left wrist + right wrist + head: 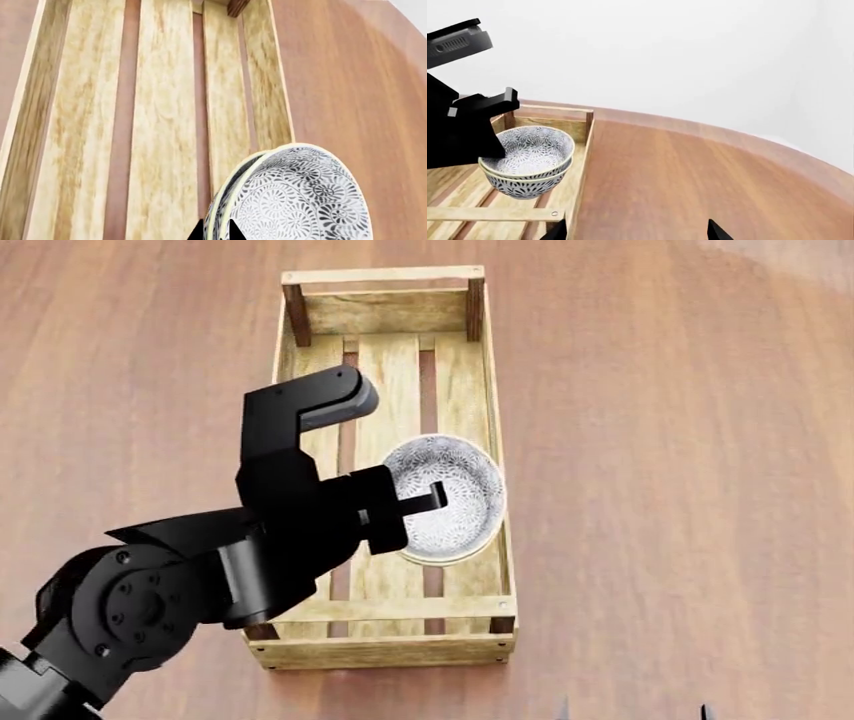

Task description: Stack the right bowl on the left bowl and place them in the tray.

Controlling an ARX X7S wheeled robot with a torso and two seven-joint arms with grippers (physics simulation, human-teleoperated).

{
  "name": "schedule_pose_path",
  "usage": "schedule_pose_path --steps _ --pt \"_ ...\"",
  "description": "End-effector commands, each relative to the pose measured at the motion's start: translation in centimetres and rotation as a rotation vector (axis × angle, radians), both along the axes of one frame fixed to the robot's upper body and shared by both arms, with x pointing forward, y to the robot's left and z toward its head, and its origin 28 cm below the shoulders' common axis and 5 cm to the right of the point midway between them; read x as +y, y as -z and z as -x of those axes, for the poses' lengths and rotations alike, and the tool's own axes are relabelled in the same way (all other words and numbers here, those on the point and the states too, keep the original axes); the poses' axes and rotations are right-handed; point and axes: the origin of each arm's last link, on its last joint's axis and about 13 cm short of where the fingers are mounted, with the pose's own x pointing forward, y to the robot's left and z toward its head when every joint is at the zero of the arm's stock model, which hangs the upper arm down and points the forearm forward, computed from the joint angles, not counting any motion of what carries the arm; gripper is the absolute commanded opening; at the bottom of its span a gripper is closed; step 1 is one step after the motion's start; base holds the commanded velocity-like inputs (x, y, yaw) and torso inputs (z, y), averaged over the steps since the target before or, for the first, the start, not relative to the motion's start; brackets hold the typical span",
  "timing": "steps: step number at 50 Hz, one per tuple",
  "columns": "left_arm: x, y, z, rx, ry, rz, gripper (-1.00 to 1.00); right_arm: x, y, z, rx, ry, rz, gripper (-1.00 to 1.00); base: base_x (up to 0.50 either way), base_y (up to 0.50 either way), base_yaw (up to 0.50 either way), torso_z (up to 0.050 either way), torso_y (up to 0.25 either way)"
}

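Observation:
Two stacked bowls (pixel 454 495), white with a dark floral pattern, hang over the near-right part of the tray (pixel 387 650), close to its right wall. My left gripper (pixel 430 505) is shut on their rims, and in the left wrist view both rims sit between its fingertips (pixel 215 232). There the bowls (pixel 297 195) show at an angle above the tray's slatted boards (pixel 160 100). From the right wrist view the stacked bowls (pixel 527 160) appear slightly above the tray floor (pixel 494 214). My right gripper (pixel 636 232) is open over bare table, to the right of the tray's front corner; its tips (pixel 631 710) show at the bottom of the head view.
The wooden table (pixel 667 440) spreads all round the tray. The far end of the tray holds nothing, with dark corner posts (pixel 296 328) at the back. A white wall (pixel 660 60) rises beyond the table's curved edge.

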Motion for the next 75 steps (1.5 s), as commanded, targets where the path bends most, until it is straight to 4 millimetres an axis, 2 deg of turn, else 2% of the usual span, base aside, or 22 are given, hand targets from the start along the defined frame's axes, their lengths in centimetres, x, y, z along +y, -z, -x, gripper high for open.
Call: schedule_pose_path --steps 1,28,62,63,75 --pt "-0.7 -0.5 -1.1 -0.057 0.008 0.022 -1.0 -0.1 0.1 -0.5 -0.007 0.004 -0.003 1.0 0.0 0.0 0.0 0.0 0.0" --pt "0.0 1.1 -2.0 -0.041 -0.005 -0.027 -1.0 -0.5 0.4 -1.0 0.007 0.023 -0.002 1.0 0.0 0.0 0.0 0.0 0.001" --pt "0.8 3.1 -1.7 -0.033 0.113 0.004 -1.0 -0.7 1.1 -2.0 0.037 0.057 0.014 1.0 0.0 0.0 0.0 0.0 0.001" --pt "0.9 3.1 -1.8 -0.031 0.112 0.005 1.0 -0.7 1.1 -2.0 0.039 0.057 0.014 1.0 0.0 0.0 0.0 0.0 0.0" --pt "1.2 3.1 -1.9 -0.037 0.106 -0.007 1.0 -0.8 1.0 -1.9 0.039 0.062 0.015 1.0 0.0 0.0 0.0 0.0 0.0"
